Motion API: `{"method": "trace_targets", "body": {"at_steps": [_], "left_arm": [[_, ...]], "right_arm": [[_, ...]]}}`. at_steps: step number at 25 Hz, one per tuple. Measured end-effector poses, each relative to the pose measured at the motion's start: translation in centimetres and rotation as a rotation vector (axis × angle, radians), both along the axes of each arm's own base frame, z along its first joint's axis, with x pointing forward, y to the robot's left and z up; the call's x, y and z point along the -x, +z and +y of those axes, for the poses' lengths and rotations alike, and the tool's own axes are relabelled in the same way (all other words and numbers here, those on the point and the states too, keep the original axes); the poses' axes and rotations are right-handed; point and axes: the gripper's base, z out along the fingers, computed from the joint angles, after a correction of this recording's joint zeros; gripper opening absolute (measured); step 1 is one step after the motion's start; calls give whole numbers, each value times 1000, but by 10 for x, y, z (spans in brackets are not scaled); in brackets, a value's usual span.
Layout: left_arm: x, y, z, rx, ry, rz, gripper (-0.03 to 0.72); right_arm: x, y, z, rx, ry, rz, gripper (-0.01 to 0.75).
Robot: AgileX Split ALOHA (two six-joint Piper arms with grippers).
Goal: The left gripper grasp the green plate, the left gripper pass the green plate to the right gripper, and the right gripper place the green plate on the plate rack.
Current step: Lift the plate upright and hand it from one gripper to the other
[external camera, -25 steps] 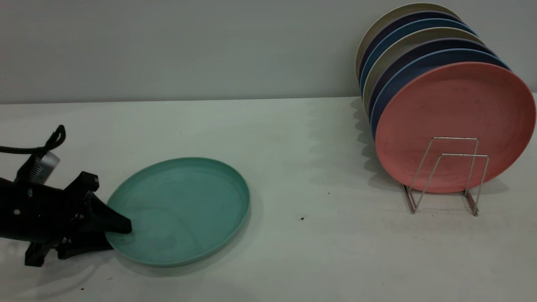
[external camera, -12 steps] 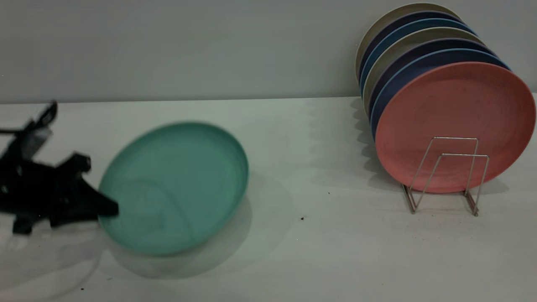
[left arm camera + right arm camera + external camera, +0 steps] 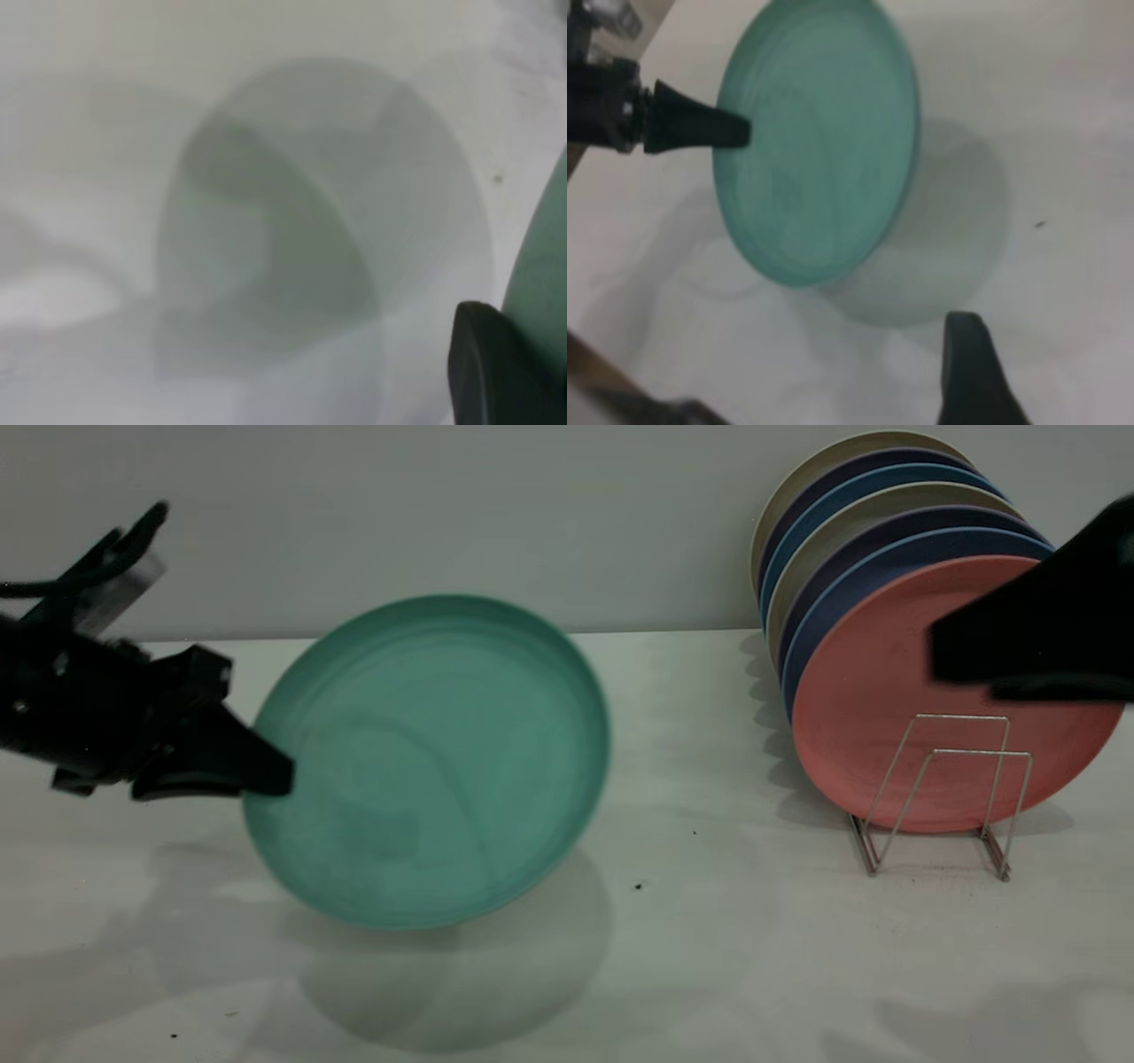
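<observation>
My left gripper is shut on the left rim of the green plate. It holds the plate in the air, tilted with its face toward the camera, above its shadow on the white table. One of its fingers lies against the plate's edge in the left wrist view. My right gripper hangs in front of the salmon-pink plate, apart from the green plate, and looks open. The right wrist view shows one of its fingers, the green plate and the left gripper. The plate rack stands at the right.
The rack holds the pink plate at the front, with several dark blue and beige plates behind it. Two empty wire loops stand in front of the pink plate. A grey wall runs behind the white table.
The left gripper has lifted the green plate off the table, up and slightly right, and tilted it more upright. The right gripper has come into view at the upper right.
</observation>
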Motion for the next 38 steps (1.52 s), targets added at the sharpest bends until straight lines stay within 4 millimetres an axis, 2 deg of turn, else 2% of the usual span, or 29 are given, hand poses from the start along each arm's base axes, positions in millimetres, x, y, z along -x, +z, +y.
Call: {"method": "trace_targets", "body": {"at_steps": [5,9,14,23,26,30,31,34,36,38], "left_arm": [[5,6,-28,9,-72,-2,16],[10,7,-47,17,-125,0,16],[13,9,-65,55,-130,4,16],[21,13,-89,123,-168,16,16],[24,15,-94,158,-193,22,16],[25,17,-95,184,-206,25,31],[25,18,-95,194,-210,26,41],[25,20,-92,227,-213,30,112],[24,23,-88,266,-213,35,218],[22,26,-79,311,-210,37,357]], "right_arm": [[-24,-37,11,-59,102,108,448],[-36,-55,16,-97,147,156,447],[-44,-64,20,-138,172,181,446],[-48,-64,21,-158,182,174,437],[-48,-64,21,-158,182,175,369],[-48,-64,21,-158,174,178,132],[-49,-65,20,-147,156,183,106],[-50,-67,20,-139,147,186,107],[-50,-68,19,-115,149,177,107],[-51,-71,16,-63,150,162,107]]}}
